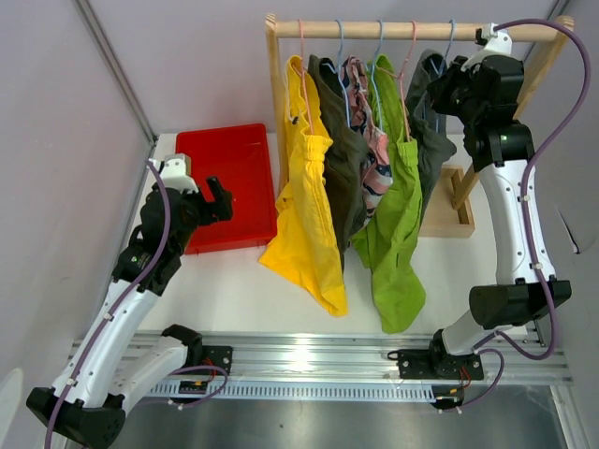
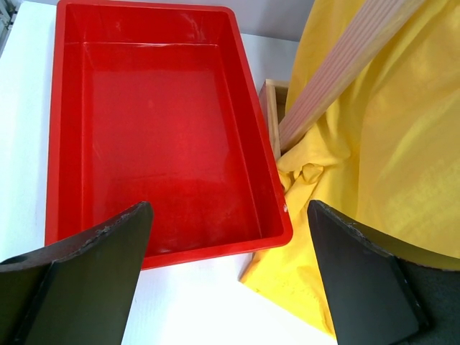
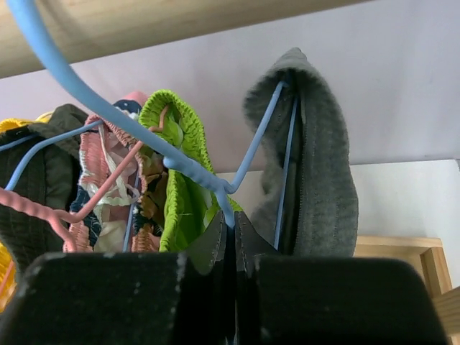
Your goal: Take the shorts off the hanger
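Note:
Five shorts hang on hangers from a wooden rail: yellow shorts, olive shorts, floral shorts, lime green shorts and grey shorts. My right gripper is up by the rail's right end. In the right wrist view the gripper is shut on the neck of the blue hanger that carries the grey shorts. My left gripper is open and empty, high over the red bin, with the yellow shorts just to its right.
The red bin lies left of the rack and holds nothing. The rack's wooden post and foot stand on the white table. Grey walls close in on both sides.

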Tool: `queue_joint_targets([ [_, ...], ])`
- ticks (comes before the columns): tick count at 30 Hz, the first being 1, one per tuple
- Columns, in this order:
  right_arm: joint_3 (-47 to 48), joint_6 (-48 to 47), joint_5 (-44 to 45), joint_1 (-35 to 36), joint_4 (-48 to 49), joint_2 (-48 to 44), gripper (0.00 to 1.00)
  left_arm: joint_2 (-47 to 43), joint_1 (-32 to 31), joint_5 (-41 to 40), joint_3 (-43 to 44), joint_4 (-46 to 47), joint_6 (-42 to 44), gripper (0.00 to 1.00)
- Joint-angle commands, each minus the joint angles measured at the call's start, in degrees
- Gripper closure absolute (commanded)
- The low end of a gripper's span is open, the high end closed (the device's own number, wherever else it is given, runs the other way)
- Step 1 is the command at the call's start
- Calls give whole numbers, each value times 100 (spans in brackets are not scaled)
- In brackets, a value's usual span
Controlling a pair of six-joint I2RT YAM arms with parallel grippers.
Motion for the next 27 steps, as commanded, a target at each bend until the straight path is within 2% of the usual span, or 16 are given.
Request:
queue_joint_targets([
  [1, 40, -25, 173, -4, 216, -146, 100, -90, -16, 336, 12, 203, 172, 4],
  [5, -30, -218, 673, -4, 137, -471, 100, -161, -59, 469, -58, 397, 339, 3],
  [8, -415, -376, 911, -13, 241, -953, 100, -38, -200, 504, 248, 345, 383, 2],
  [12, -970, -561, 1000, -101, 277, -1622, 100, 208, -717, 513, 767, 266, 410, 3],
  [15, -1181, -596, 1070, -171, 128, -2053, 100, 638, -1243, 478, 1496, 12, 576, 3],
  [16, -1199, -614, 1087, -180, 58, -2210, 100, 778, -1394, 330, 2098, -111, 725, 3],
  [18, -1200, -693, 1140, -189, -144, -2352, 100, 1209, -1806, 223, 2733, -409, 849, 2],
  [22, -1200, -798, 1307, -198, -373, -2730, 100, 1824, -2361, 451, 3834, -727, 937, 2],
  [23, -1200, -833, 1298, -206, -382, -2835, 100, 1956, -2484, 425, 4349, -867, 963, 2],
  [27, -1015, -825, 1237, -189, -601, -2871, 100, 2536, -2836, 661, 5013, -1053, 955, 1],
])
